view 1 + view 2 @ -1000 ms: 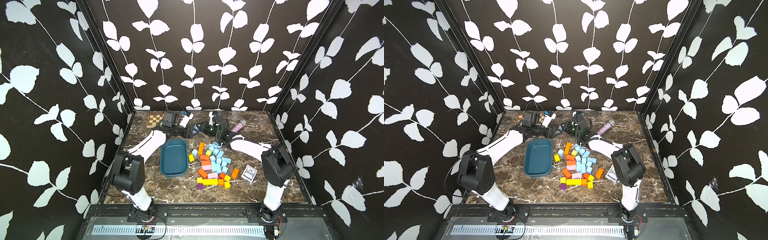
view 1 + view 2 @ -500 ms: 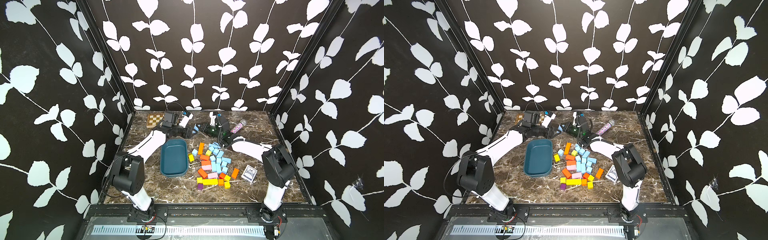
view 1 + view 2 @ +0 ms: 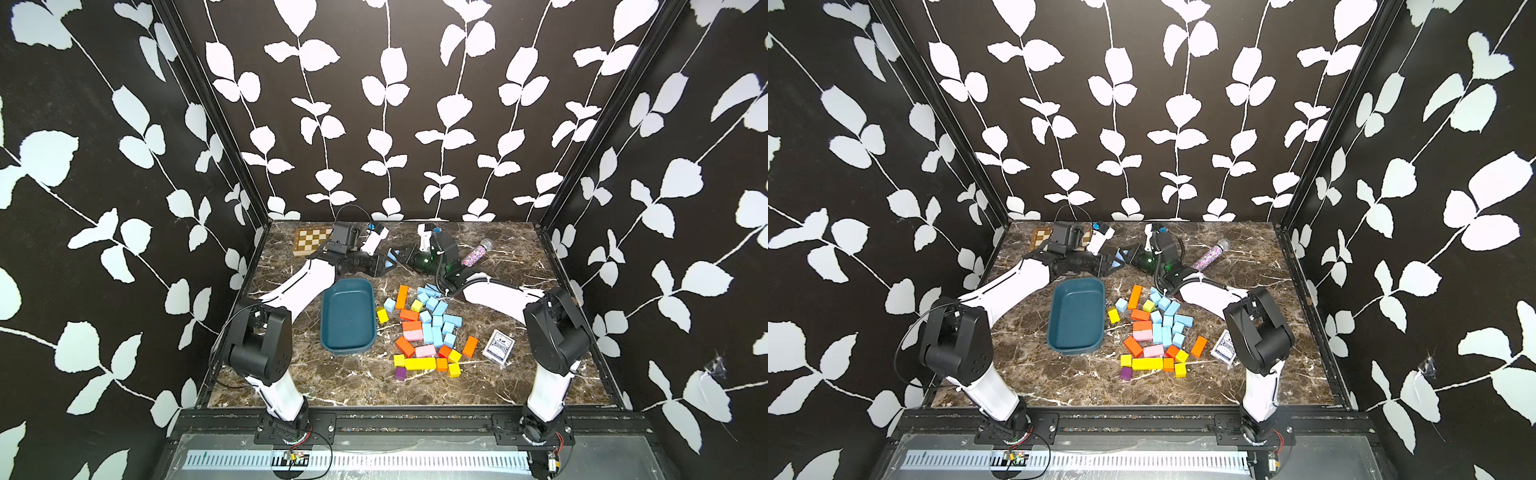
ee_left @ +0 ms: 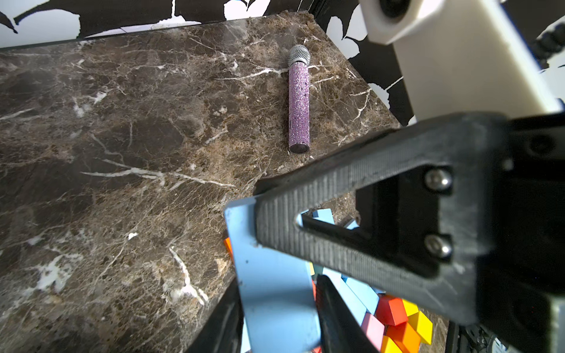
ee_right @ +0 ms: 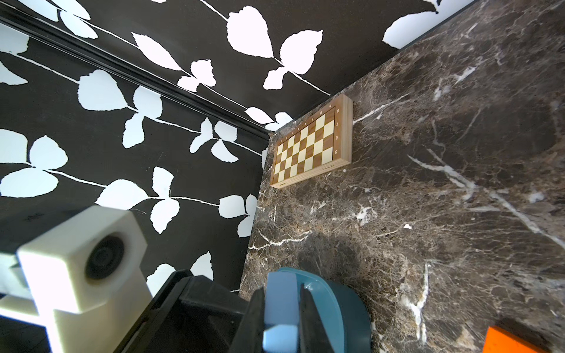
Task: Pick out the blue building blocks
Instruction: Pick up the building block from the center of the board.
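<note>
At the back middle of the table my two grippers meet tip to tip over one blue building block (image 3: 392,254) (image 3: 1120,254). My right gripper (image 5: 281,308) is shut on this block (image 5: 279,305). My left gripper (image 4: 278,305) has its jaws closing on both sides of the same block (image 4: 275,290), with a right gripper finger (image 4: 336,189) lying across it. Several more blue building blocks (image 3: 436,320) (image 3: 1167,320) lie in a mixed pile right of the teal tray (image 3: 348,320) (image 3: 1077,316), which holds nothing.
Orange, yellow, pink and purple blocks (image 3: 419,363) lie mixed with the blue ones. A chessboard (image 3: 311,241) sits at the back left, a glittery purple microphone (image 3: 476,252) at the back right, and a deck of cards (image 3: 498,347) right of the pile.
My left gripper's jaws have closed in on the blue block that the right gripper holds. Both arms have stayed almost where they were.
</note>
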{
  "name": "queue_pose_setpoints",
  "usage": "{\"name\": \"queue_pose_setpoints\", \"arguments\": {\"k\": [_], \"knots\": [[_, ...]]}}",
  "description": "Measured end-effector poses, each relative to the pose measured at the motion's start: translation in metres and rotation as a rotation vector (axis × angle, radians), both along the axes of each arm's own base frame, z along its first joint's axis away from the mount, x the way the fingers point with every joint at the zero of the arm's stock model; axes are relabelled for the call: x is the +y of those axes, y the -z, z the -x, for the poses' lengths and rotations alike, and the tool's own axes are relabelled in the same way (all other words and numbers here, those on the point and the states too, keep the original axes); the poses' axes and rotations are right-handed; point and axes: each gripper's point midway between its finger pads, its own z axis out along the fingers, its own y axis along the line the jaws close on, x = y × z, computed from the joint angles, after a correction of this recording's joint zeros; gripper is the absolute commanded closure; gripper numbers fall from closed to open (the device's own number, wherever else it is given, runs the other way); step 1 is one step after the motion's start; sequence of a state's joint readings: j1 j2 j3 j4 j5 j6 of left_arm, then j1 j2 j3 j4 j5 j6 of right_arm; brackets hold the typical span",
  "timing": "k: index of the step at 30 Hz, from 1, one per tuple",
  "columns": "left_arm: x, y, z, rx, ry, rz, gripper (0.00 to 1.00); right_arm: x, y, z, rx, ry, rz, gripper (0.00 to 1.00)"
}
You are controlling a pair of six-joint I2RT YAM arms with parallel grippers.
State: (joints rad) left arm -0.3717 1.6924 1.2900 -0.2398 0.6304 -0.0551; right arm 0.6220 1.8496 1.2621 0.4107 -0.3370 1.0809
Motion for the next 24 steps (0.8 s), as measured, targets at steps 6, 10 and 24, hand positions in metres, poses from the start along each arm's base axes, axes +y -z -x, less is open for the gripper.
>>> {"name": "queue_pose_setpoints", "arguments": {"k": [6,10,24], "knots": [[0.0,0.0,-0.002,0.004,-0.013,-0.002,0.82,0.0,-0.001,0.0,-0.001,-0.001,0.003,0.9],[0.0,0.0,-0.003,0.003,-0.014,-0.003,0.88,0.0,-0.001,-0.001,-0.002,0.0,0.013,0.87],[0.031,0.011,-0.004,0.074,-0.125,-0.082,0.91,-0.024,-0.01,0.008,-0.02,0.031,0.136,0.4]]}}
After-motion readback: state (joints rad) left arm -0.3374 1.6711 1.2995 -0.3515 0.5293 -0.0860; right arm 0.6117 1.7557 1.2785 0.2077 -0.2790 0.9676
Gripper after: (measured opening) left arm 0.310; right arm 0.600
